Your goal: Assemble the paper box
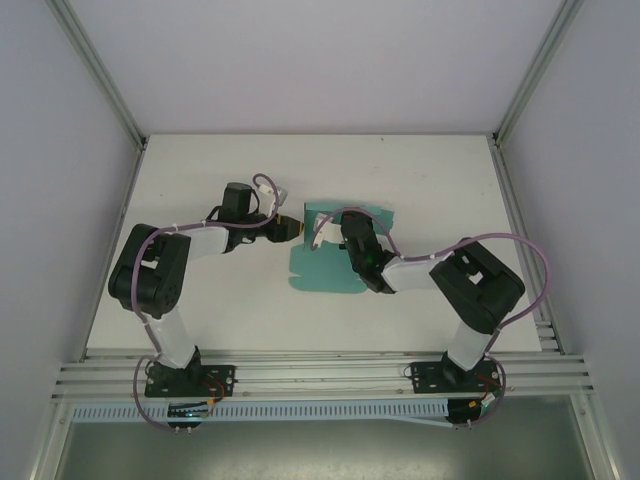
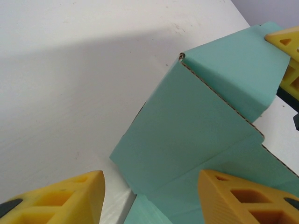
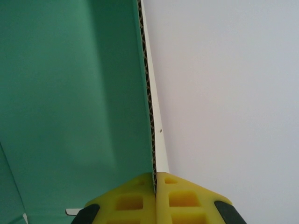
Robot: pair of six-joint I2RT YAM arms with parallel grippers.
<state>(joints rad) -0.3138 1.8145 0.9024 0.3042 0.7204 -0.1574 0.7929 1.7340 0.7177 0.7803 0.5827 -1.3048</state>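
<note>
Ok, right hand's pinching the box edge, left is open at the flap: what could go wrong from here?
1. The right hand pinches the paper box only at a thin edge, so the panel may slip out or crease.
2. The open left hand straddles the corner of a raised flap; closing off the fold line could crush it.
3. Both hands crowd the box and might bump.

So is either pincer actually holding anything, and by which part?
The right pincer is pinched shut on the paper box, gripping the edge of a raised flap. The left pincer stands open over another panel, gripping nothing.
</note>
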